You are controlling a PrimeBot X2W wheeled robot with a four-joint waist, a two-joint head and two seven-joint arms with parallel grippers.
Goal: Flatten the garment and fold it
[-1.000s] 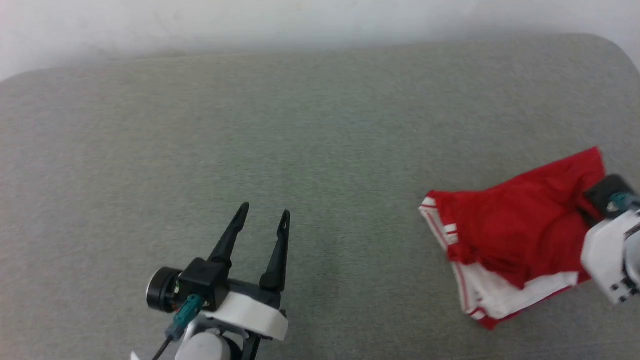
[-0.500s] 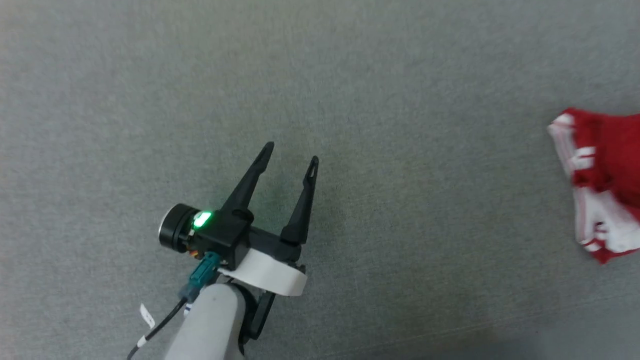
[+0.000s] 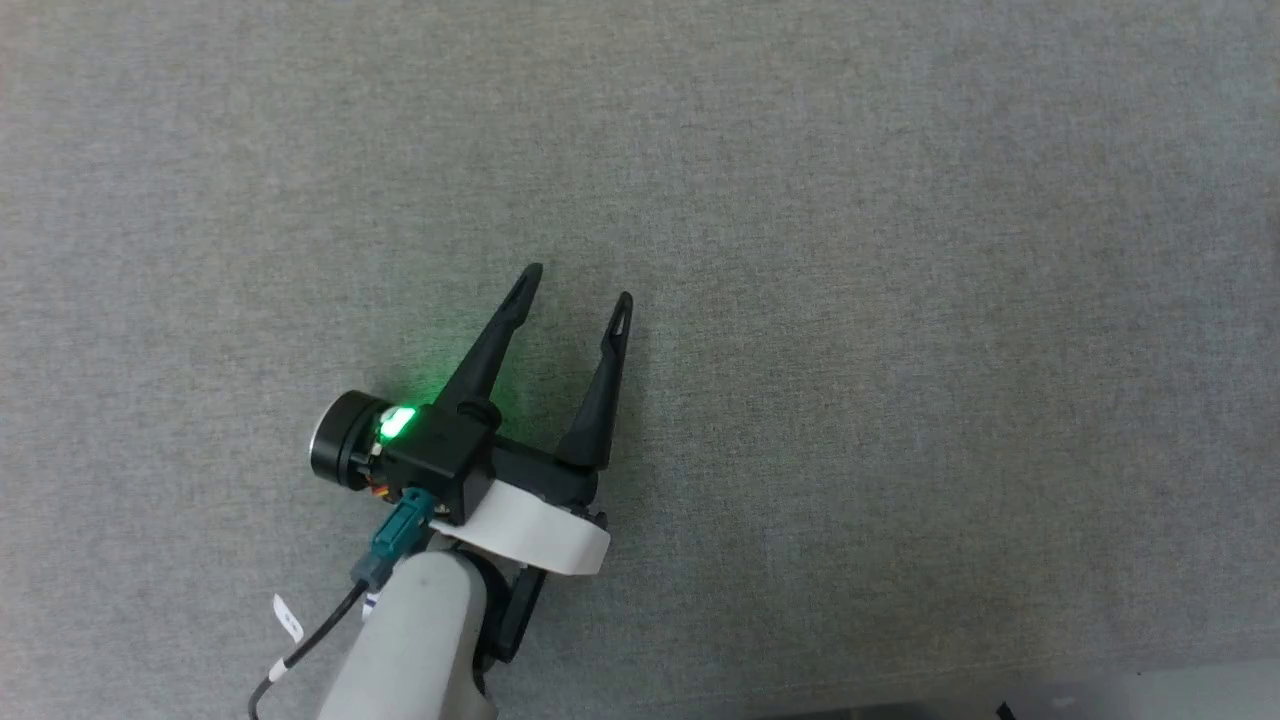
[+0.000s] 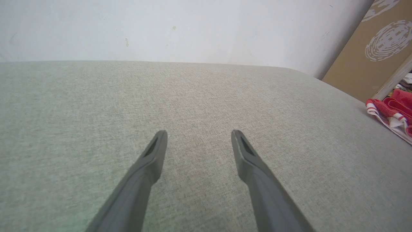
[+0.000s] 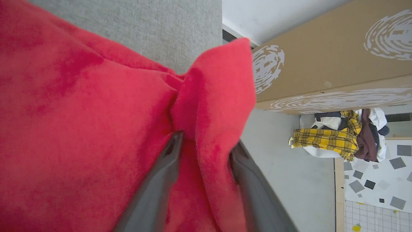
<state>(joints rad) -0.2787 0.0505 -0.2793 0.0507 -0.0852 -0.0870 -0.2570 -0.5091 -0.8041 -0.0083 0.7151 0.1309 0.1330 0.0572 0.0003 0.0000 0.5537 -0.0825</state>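
The left hand (image 3: 579, 284) hovers over the middle of the grey surface (image 3: 900, 300), its two fingers spread wide. The right hand (image 5: 206, 146) is opening around a bunched fold of the red shirt (image 5: 80, 112). The shirt lies crumpled at the surface's right edge, white striped trim showing. A cardboard box (image 5: 322, 64) stands beyond that edge.

head: steeply down on grey surface (image 3: 900, 300) | left wrist: low along it (shared) | right wrist: close against garment (image 5: 80, 112)

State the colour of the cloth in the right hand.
Red: the garment, best in the right wrist view.
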